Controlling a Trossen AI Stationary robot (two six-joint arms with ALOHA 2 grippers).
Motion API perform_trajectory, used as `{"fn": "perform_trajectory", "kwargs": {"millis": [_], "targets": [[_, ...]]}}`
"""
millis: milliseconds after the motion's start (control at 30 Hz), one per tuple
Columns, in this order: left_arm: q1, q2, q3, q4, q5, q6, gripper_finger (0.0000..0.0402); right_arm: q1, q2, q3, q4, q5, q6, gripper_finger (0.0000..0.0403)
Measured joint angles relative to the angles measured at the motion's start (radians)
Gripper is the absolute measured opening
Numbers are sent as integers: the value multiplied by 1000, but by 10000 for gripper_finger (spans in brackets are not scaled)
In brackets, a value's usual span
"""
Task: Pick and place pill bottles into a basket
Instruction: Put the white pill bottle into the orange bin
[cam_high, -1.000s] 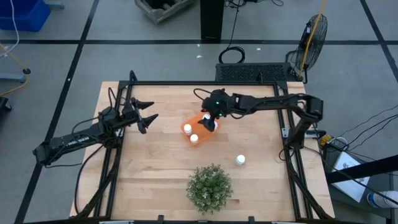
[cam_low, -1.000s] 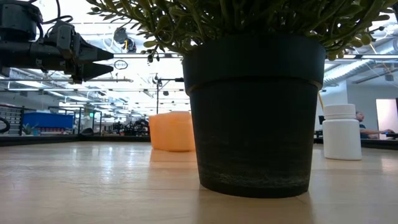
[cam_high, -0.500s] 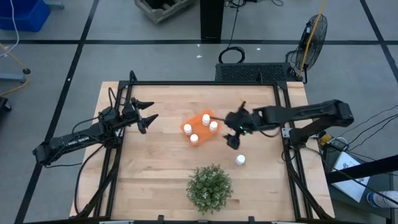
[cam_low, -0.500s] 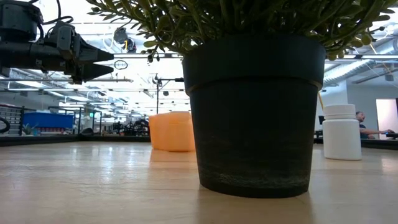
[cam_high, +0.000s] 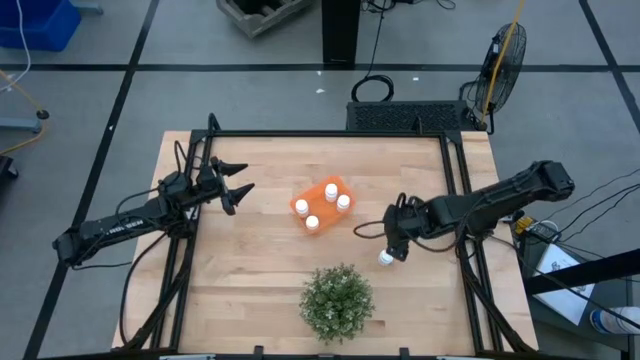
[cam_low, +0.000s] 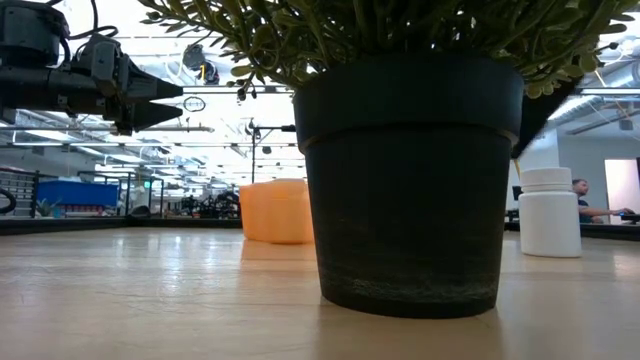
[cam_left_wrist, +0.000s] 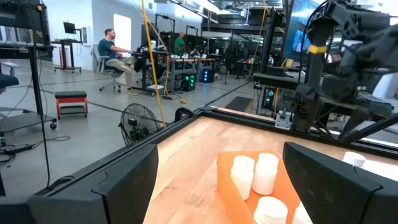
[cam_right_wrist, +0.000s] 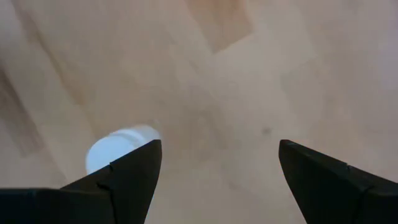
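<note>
**Operator:** High view: I have the right gripper (cam_high: 395, 248) above the last loose bottle (cam_high: 385, 258) on the wooden table (cam_high: 250, 290), near the plant (cam_high: 337, 300). Four bottles (cam_high: 331, 190) stand in the orange basket (cam_high: 310, 196).

**Supervisor:** Low view?

**Operator:** The dark pot (cam_low: 410, 180) hides most; the white cylindrical bottle (cam_low: 548, 212) stands upright beside it.

**Supervisor:** Left wrist?

**Operator:** My left gripper (cam_left_wrist: 217, 180) waits spread wide, facing the smooth plastic basket (cam_left_wrist: 233, 171).

**Supervisor:** Right wrist?

**Operator:** Fingers wide apart, empty; the bottle's round cap (cam_right_wrist: 115, 151) sits just off one finger (cam_right_wrist: 134, 171), so I judge alignment must shift.
</note>
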Motion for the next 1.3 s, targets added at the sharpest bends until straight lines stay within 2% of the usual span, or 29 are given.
{"fn": "perform_trajectory", "kwargs": {"millis": [300, 533, 733, 1100, 1300], "targets": [[0, 0, 0, 0, 1, 0, 349, 52, -2, -140, 253, -86, 84, 313], [0, 0, 0, 0, 1, 0, 349, 58, -2, -143, 264, -93, 84, 313], [0, 0, 0, 0, 1, 0, 349, 58, 0, -146, 335, -171, 84, 313], [0, 0, 0, 0, 1, 0, 349, 58, 0, -146, 385, -222, 108, 313], [0, 0, 0, 0, 1, 0, 349, 104, 0, -146, 391, -221, 161, 313]]}}
